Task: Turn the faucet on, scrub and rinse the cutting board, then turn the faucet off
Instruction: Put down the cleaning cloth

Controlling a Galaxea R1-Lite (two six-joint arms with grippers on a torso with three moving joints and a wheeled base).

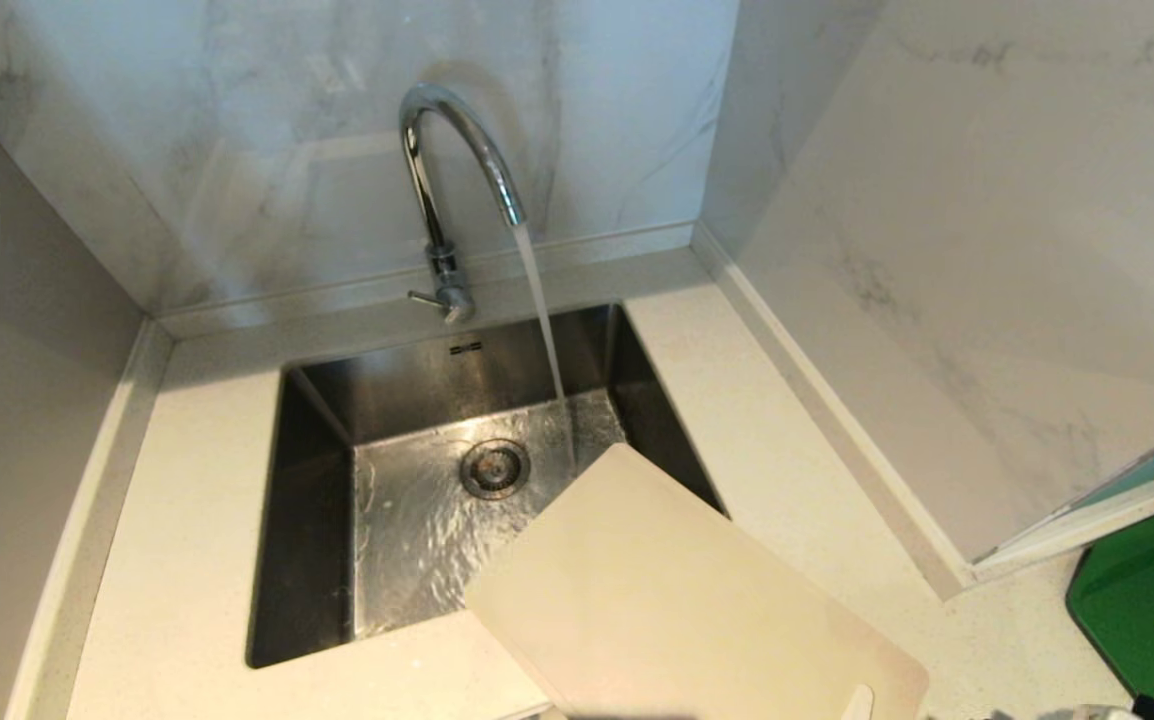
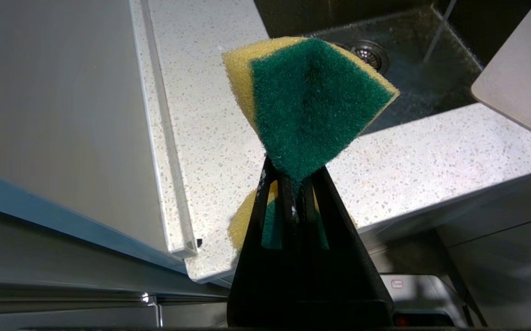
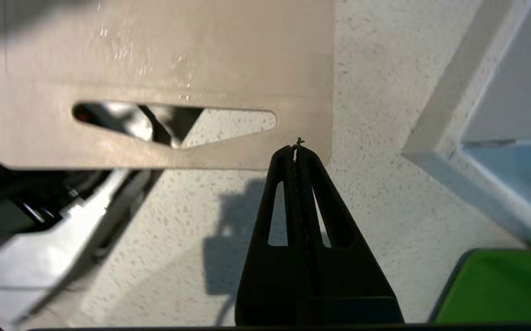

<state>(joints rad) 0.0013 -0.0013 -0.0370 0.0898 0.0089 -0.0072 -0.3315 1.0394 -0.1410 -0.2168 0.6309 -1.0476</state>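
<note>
Over sink (image 1: 317,520) rim: cutting board (image 1: 677,590) overhangs, ungripped. Right tool (image 3: 297,149) shut, empty. Left tool (image 2: 293,184) clamps sponge (image 2: 307,101). Risk: nudge tips board into basin.

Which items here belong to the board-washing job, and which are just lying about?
In use: faucet, running; cutting board, not gripped by right gripper; sponge in left gripper; sink.
Lying about: green mat.

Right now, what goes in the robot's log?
faucet: running | cutting board: over sink corner, right gripper shut and empty | left gripper: holding sponge
</note>
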